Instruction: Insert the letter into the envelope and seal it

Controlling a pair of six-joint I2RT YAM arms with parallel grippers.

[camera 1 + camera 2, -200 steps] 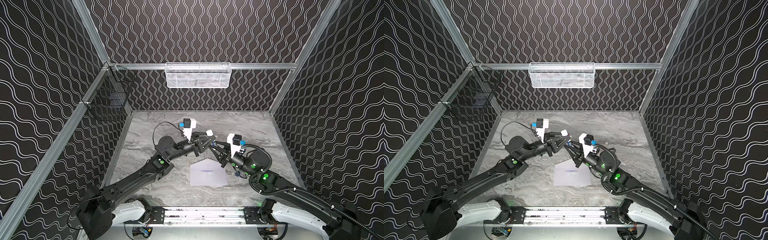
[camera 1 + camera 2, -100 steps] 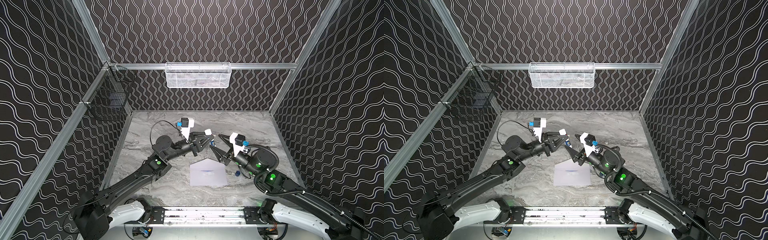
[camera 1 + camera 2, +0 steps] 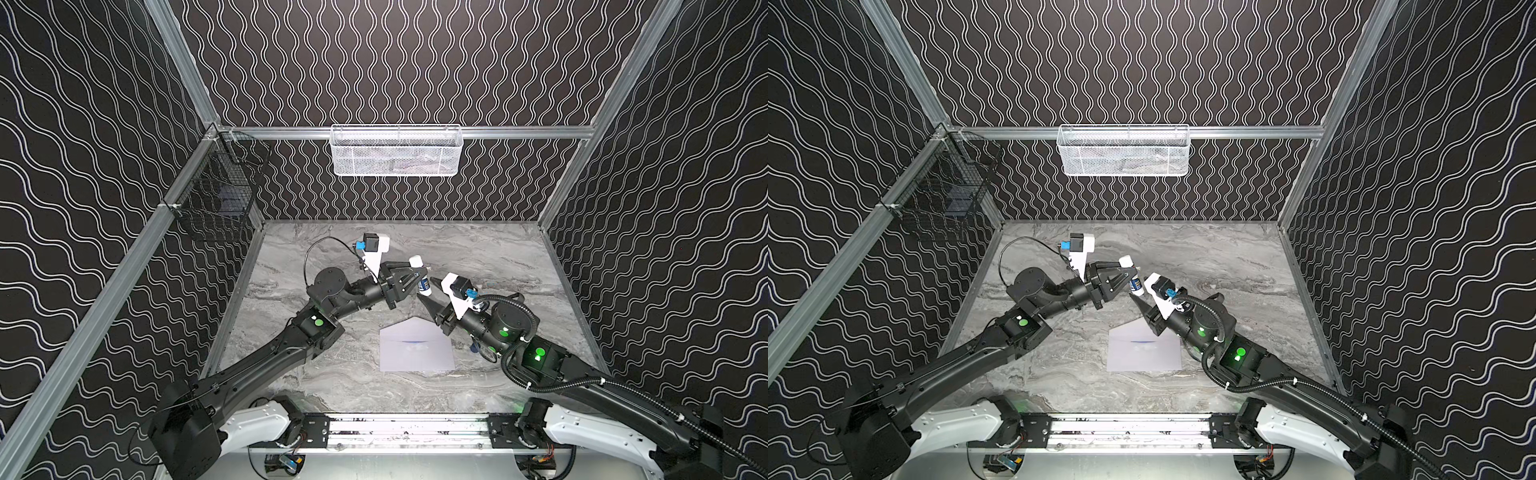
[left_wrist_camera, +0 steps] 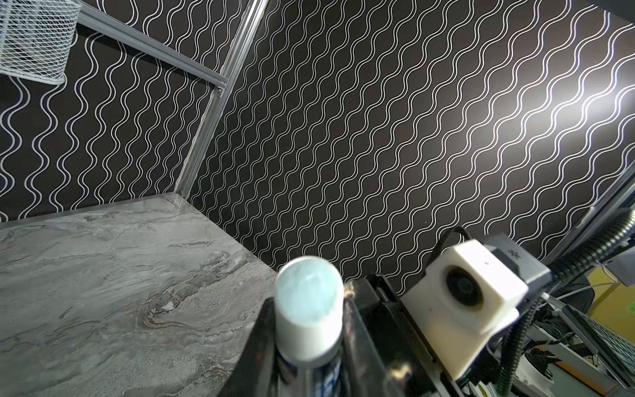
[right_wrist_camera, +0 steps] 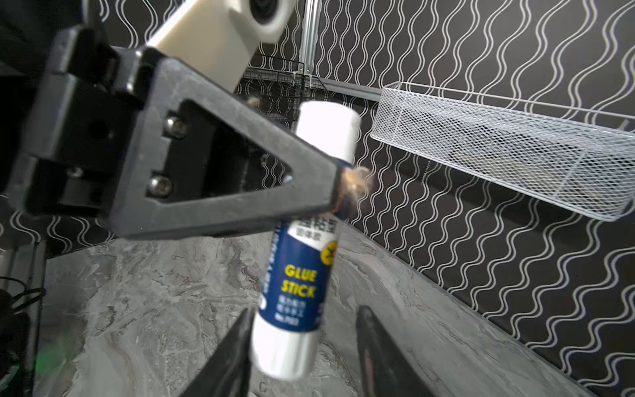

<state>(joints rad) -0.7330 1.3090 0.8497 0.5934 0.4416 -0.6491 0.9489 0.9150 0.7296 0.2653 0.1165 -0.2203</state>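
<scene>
The envelope lies flat on the counter, on the near side, just right of centre. It is judged light, limp and prone to sliding, so the flap tip is the advised hold. It is pale grey-lavender, with the pointed flap open toward the far side. The glue stick is clamped by the left fingers. The right fingers stand apart around its lower end.

open tabletop at the back; left gripper's glue stick hangs between right gripper's parted fingers, envelope flat nearby
</scene>
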